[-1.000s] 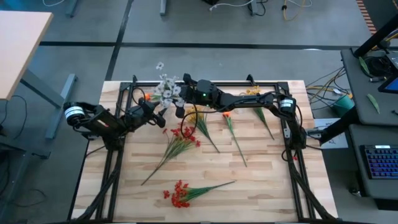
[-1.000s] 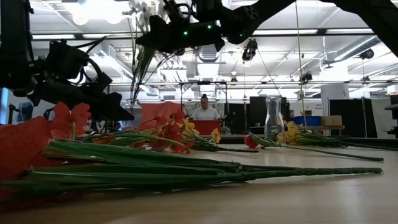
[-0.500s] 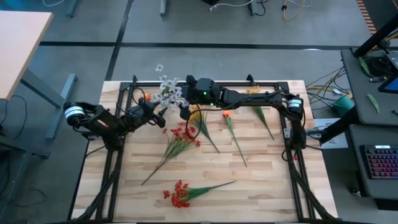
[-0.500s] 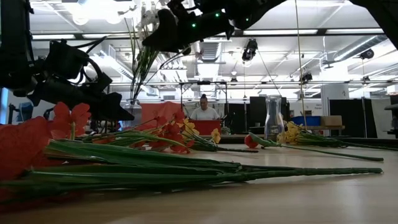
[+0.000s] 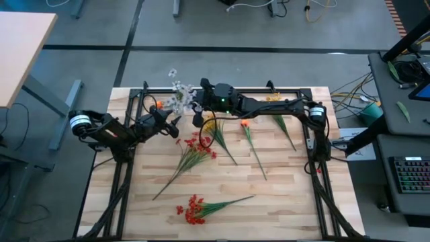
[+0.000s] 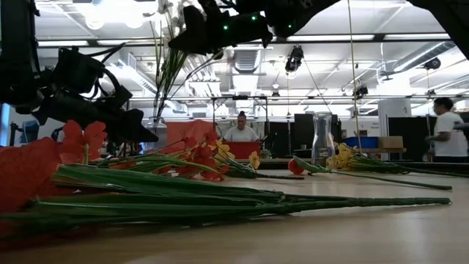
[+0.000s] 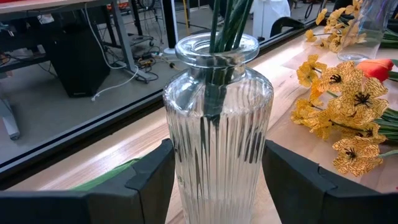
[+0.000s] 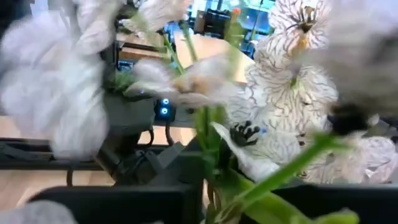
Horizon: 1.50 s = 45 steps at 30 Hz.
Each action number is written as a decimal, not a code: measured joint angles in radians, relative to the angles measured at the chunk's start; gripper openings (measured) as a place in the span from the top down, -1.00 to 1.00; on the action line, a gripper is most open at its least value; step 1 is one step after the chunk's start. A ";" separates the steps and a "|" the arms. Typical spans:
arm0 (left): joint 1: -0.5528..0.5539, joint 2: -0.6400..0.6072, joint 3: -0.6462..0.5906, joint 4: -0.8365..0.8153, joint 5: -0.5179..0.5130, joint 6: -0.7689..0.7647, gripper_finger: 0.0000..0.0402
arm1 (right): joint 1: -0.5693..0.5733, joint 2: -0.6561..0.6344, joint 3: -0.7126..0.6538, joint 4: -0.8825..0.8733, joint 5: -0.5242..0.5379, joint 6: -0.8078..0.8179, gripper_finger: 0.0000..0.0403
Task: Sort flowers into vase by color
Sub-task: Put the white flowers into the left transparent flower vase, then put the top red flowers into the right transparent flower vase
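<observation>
The left gripper (image 7: 214,186) sits at the table's rear left, its two fingers (image 7: 152,177) pressed to either side of a ribbed glass vase (image 7: 217,124), gripping it upright; green stems (image 7: 227,25) rise out of the vase's neck. In the high view the same gripper (image 5: 171,124) shows beside the white flowers (image 5: 180,97) that crown the vase near the back edge of the wooden table (image 5: 282,195).

The right gripper (image 5: 198,115) reaches across from the right side and hangs just beside those white blossoms; its wrist view is filled with white petals (image 8: 298,81) and green stalks (image 8: 273,180) between its dark fingers (image 8: 124,202), but whether it is pinching a stalk or has let go, I cannot tell.

The other flowers lie flat on the table: a red spray (image 5: 195,149) in the middle; another red spray (image 5: 195,210) near the front; yellow blossoms (image 5: 213,124) just under the right arm; an orange one (image 5: 245,124) with a long stem beside them; a yellow cluster (image 5: 272,98) at the rear right. In the low view a second clear vase (image 6: 321,138) stands far back on the table; two people (image 6: 240,128) are seen in the room beyond.
</observation>
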<state>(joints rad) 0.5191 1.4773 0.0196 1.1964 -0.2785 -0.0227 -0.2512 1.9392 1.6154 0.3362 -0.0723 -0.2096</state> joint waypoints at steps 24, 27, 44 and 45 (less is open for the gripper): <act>0.000 0.000 0.000 0.000 0.001 0.014 -0.04 | -0.004 0.089 0.002 0.159 0.035 -0.053 0.93; 0.000 0.000 0.000 0.000 0.001 0.014 -0.04 | -0.004 0.122 0.024 0.171 0.093 -0.027 0.94; 0.000 0.000 0.000 0.000 0.000 0.013 -0.04 | -0.005 0.288 0.321 -0.113 0.099 0.028 0.68; 0.000 0.000 0.000 0.000 0.001 0.013 -0.04 | -0.004 0.288 0.335 -0.141 0.099 0.027 0.61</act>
<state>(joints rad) 0.5190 1.4776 0.0196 1.1961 -0.2779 -0.0093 -0.2554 2.2272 1.9499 0.1948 0.0263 -0.1830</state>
